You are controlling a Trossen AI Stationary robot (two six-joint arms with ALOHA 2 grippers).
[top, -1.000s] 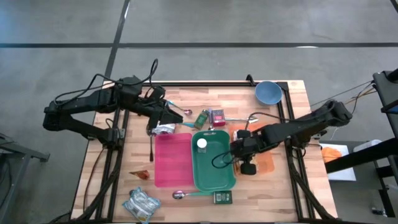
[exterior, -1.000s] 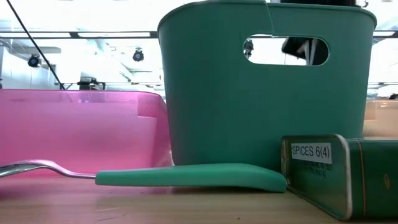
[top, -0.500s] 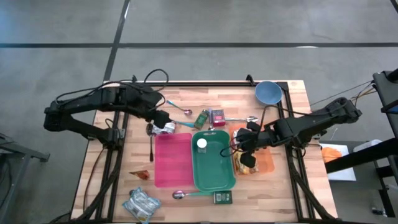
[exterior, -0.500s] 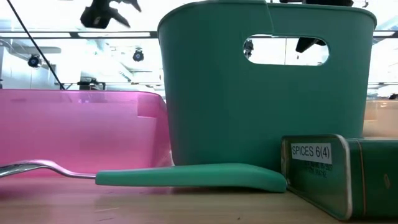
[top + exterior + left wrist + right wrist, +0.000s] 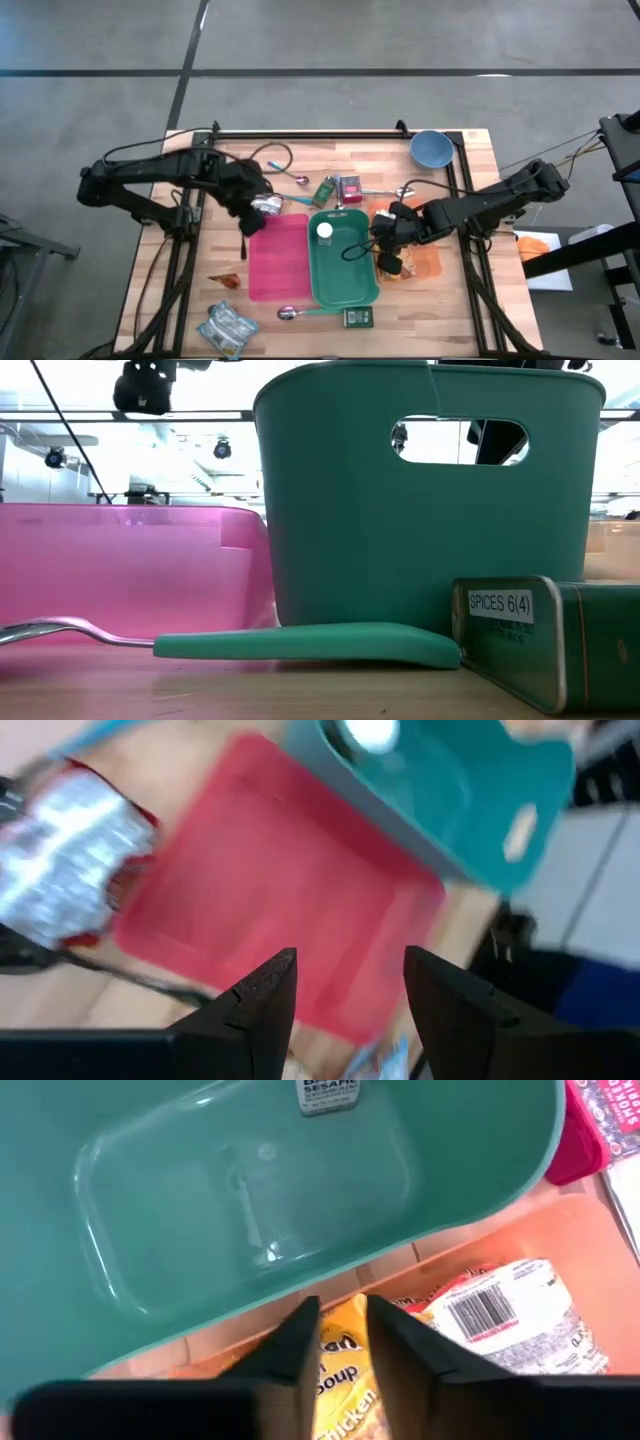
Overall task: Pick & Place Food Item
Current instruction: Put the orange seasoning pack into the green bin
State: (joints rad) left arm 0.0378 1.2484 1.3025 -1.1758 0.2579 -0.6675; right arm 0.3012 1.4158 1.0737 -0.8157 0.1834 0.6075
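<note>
My left gripper (image 5: 248,216) hangs open, tipped down over the far left corner of the pink bin (image 5: 278,255). A silver and red packet (image 5: 70,860) lies beside that bin on the table. My right gripper (image 5: 335,1342) stands over the orange tray (image 5: 428,262), its fingers a narrow gap apart. Right below them a yellow soup packet (image 5: 340,1372) lies in the tray, next to a packet with a barcode (image 5: 500,1315). The teal bin (image 5: 345,285) between the pink bin and the tray holds a white-capped bottle (image 5: 325,231). My right gripper points down at the yellow soup packet's top face (image 5: 338,1355), which shows in the gap between its fingers. Whether the fingertips touch it I cannot tell.
A blue bowl (image 5: 431,148) sits at the far right corner. Small boxes and spoons (image 5: 340,188) lie beyond the bins. Near the front edge are a teal-handled spoon (image 5: 310,313), a green spice tin (image 5: 540,640), a clear bag (image 5: 227,328) and an orange wedge (image 5: 226,281).
My left gripper has swung from beside the silver packet toward the table's near and left side, sinking and tipping steeply down over the pink bin's corner. My right wrist has rolled a little above the orange tray.
</note>
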